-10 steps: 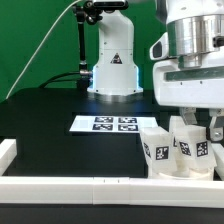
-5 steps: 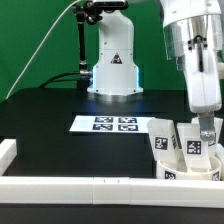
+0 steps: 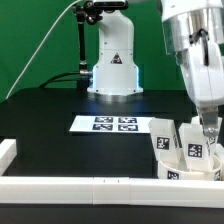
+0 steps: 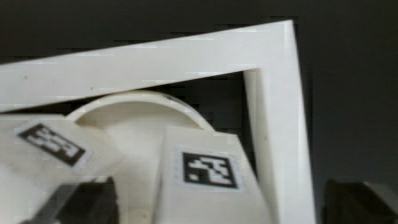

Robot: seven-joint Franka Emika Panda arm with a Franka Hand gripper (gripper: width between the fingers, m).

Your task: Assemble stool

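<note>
Stool parts [image 3: 183, 150] clustered at table's [image 3: 60, 105] four o'clock, against white border rail [image 3: 80, 186]. Tool [image 3: 206, 133] low among legs (tips hidden; cannot tell grip). Marker board [image 3: 112, 124] lies apart, ten o'clock from cluster.

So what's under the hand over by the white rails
Tagged white stool parts clustered in the rail corner, directly below the hand. The hand and arm cover parts of them; the round seat is partly visible.
</note>
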